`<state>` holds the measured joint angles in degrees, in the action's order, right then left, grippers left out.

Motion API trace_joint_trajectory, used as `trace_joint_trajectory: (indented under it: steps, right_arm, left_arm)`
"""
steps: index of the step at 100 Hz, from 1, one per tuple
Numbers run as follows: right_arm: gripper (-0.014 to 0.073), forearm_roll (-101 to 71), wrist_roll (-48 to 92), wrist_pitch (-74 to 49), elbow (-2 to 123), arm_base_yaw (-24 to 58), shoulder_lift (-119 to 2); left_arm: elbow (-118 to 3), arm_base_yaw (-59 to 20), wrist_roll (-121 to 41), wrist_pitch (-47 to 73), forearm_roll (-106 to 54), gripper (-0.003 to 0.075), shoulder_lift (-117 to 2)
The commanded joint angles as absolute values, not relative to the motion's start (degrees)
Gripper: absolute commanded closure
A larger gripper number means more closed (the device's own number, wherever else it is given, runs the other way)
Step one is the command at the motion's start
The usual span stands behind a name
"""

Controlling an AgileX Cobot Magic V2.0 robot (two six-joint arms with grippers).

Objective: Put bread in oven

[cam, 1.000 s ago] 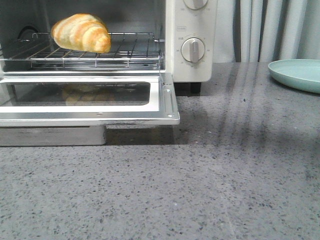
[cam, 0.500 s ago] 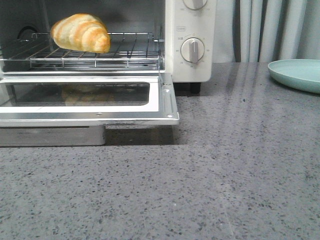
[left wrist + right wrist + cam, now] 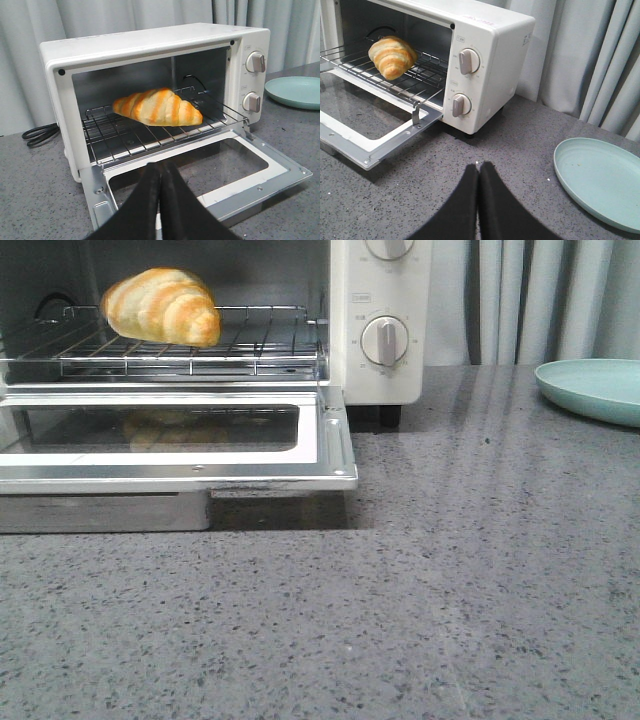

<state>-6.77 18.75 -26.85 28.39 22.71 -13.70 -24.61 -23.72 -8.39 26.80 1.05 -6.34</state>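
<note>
Both arms hang back from the oven (image 3: 150, 50), each wrist camera looking down its own closed fingers. The left gripper (image 3: 160, 172) is clenched, fingertips pressed together with nothing between them, poised in front of the dropped-open door (image 3: 240, 175). The right gripper (image 3: 478, 170) is pinched shut and empty too, hovering over the grey countertop (image 3: 420, 600) between the oven and the plate (image 3: 602, 177).

One bread (image 3: 160, 305), and it's inside: the striped croissant sits on the wire rack (image 3: 260, 345), toward the rack's left side in the front view. One oven, door flat open, two dial knobs (image 3: 461, 82) on its panel. One pale green plate, bare, well off to the right.

Against the frames from a second ago, almost nothing differs: the bread lies in the same spot, the door stays open, and only the framing has drifted slightly.
</note>
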Motion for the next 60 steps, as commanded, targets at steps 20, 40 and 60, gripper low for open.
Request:
trace_joint_trajectory:
  steps: [20, 40, 60]
  right_arm:
    - [0.0643, -6.3, 19.0, -22.3, 29.7, 22.4, -14.1]
    - [0.0643, -6.3, 19.0, -22.3, 29.7, 22.4, -14.1]
    - [0.0643, -6.3, 19.0, -22.3, 29.7, 22.4, -14.1]
  left_arm:
    - [-25.9, -23.7, -7.8, 22.1, 0.0, 0.0741, -7.0]
    - [-25.8, -23.7, -7.8, 22.1, 0.0, 0.0741, -7.0]
    - [-23.0, -23.6, -8.5, 20.6, 3.2, 0.0741, -5.2]
